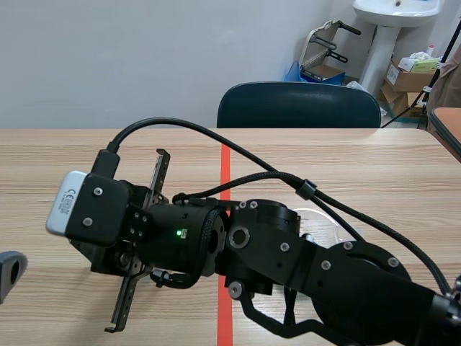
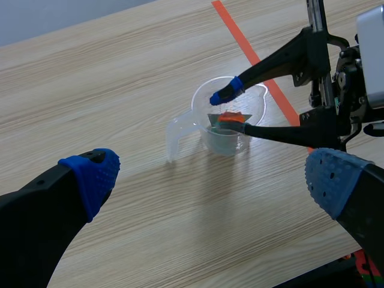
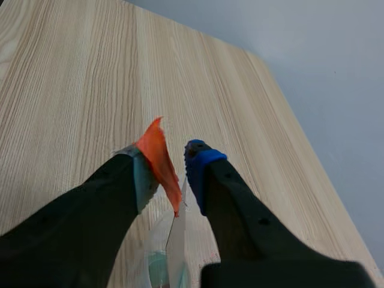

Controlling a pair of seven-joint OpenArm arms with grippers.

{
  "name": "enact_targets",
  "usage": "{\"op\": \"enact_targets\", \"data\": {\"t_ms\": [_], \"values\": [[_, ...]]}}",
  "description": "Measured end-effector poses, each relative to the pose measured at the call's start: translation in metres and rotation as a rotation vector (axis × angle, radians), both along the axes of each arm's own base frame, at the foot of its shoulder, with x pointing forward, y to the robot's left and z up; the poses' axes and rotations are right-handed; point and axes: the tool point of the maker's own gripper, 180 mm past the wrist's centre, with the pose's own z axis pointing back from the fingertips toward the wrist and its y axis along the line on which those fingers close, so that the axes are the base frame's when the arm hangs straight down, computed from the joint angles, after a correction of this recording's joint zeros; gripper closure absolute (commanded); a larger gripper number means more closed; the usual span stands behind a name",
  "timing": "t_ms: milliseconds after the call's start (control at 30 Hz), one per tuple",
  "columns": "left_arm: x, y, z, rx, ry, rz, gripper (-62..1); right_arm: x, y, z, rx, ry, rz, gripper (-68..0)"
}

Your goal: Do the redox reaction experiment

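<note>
A pale wooden table (image 1: 374,166) fills the room's foreground. An orange-red tape line (image 1: 225,162) runs from its near edge toward its far edge. Behind the far edge stands a dark chair (image 1: 299,107) against a grey wall (image 1: 130,58), with a white pedestal sink (image 1: 392,21) and cardboard boxes (image 1: 407,76) off past the far right corner.

My right arm (image 1: 288,252) comes in low along the near edge and crosses the tape line to the table's left half. My right tool (image 2: 223,109) hangs over the mouth of a clear cup (image 2: 207,135). Its fingers are a little apart, with bare wood showing through the gap in its own wrist view. An orange slip (image 3: 159,157) lies flat against the pad of one finger, and the blue pad (image 3: 201,157) of the other finger stands just clear of it. From my left wrist view the slip sits inside the cup's rim, with a grey part beside it; I cannot tell what that part is.

The cup stands upright on the table, just on the left of the tape line, its handle turned away from the line. The scene view hides it under my right arm.

My left tool (image 2: 213,180) is near the cup on the left half of the table, spread wide with nothing between its fingers.
</note>
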Motion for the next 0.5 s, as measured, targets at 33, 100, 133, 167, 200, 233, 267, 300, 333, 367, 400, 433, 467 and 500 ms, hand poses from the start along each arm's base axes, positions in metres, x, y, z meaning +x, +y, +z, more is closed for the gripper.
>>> {"op": "enact_targets", "data": {"t_ms": [33, 100, 133, 167, 200, 233, 267, 300, 333, 367, 400, 433, 467, 500], "values": [[0.000, 0.000, 0.000, 0.000, 0.000, 0.000, -62.3, 0.000, 0.000, 0.000, 0.000, 0.000, 0.000, -5.9], [0.000, 0.000, 0.000, 0.000, 0.000, 0.000, -62.3, 0.000, 0.000, 0.000, 0.000, 0.000, 0.000, -1.7], [0.000, 0.000, 0.000, 0.000, 0.000, 0.000, -62.3, 0.000, 0.000, 0.000, 0.000, 0.000, 0.000, -0.7], [0.000, 0.000, 0.000, 0.000, 0.000, 0.000, -62.3, 0.000, 0.000, 0.000, 0.000, 0.000, 0.000, -0.8], [0.000, 0.000, 0.000, 0.000, 0.000, 0.000, -62.3, 0.000, 0.000, 0.000, 0.000, 0.000, 0.000, -0.8], [0.000, 0.000, 0.000, 0.000, 0.000, 0.000, -62.3, 0.000, 0.000, 0.000, 0.000, 0.000, 0.000, -0.8], [0.000, 0.000, 0.000, 0.000, 0.000, 0.000, -62.3, 0.000, 0.000, 0.000, 0.000, 0.000, 0.000, -0.8], [0.000, 0.000, 0.000, 0.000, 0.000, 0.000, -62.3, 0.000, 0.000, 0.000, 0.000, 0.000, 0.000, -0.8], [0.000, 0.000, 0.000, 0.000, 0.000, 0.000, -62.3, 0.000, 0.000, 0.000, 0.000, 0.000, -0.001, -0.8], [0.000, 0.000, 0.000, 0.000, 0.000, 0.000, -62.3, 0.001, 0.000, 0.000, 0.001, -0.001, -0.003, -0.8], [0.000, 0.000, 0.000, 0.000, 0.000, 0.000, -62.3, 0.003, -0.001, 0.001, 0.001, -0.001, -0.009, -0.8], [0.000, 0.000, 0.000, 0.000, 0.000, 0.000, -62.3, 0.006, -0.002, 0.003, -0.003, -0.004, -0.020, -0.8], [0.000, 0.000, 0.000, 0.000, 0.000, 0.000, -62.3, 0.010, -0.003, 0.004, -0.009, -0.004, -0.035, -0.8], [0.000, 0.000, 0.000, 0.000, 0.000, 0.000, -62.3, 0.013, -0.004, 0.007, -0.010, -0.005, -0.046, -0.8]]}}
